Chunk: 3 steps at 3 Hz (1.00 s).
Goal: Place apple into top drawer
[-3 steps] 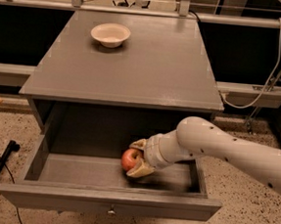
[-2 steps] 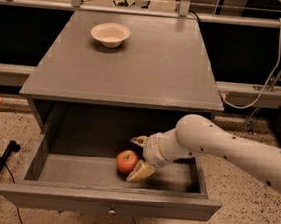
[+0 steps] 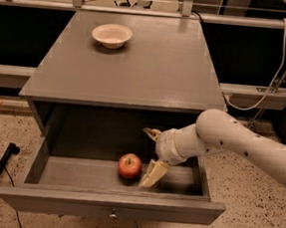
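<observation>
Apple: I saw it resting on the floor of the open drawer, near the front | gripper: inside the drawer, just right of the apple, fingers spread wide, holding nothing | progress: I judged the placing done | left: only to pull the gripper out

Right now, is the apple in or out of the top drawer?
In. The apple sits on the top drawer floor; gripper beside it, jaws open.
</observation>
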Each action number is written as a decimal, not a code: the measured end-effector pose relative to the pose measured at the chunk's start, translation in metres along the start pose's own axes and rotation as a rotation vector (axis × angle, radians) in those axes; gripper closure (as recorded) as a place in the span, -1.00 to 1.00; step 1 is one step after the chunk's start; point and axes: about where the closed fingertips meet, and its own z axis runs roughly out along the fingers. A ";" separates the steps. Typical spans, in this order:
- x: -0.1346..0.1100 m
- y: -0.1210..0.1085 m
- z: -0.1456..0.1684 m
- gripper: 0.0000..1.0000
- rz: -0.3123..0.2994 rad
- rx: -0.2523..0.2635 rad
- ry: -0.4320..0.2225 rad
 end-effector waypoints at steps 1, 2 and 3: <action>0.006 -0.006 -0.037 -1.00 0.082 0.000 -0.086; 0.012 -0.008 -0.055 -1.00 0.129 -0.003 -0.122; 0.025 -0.005 -0.077 -1.00 0.202 -0.007 -0.205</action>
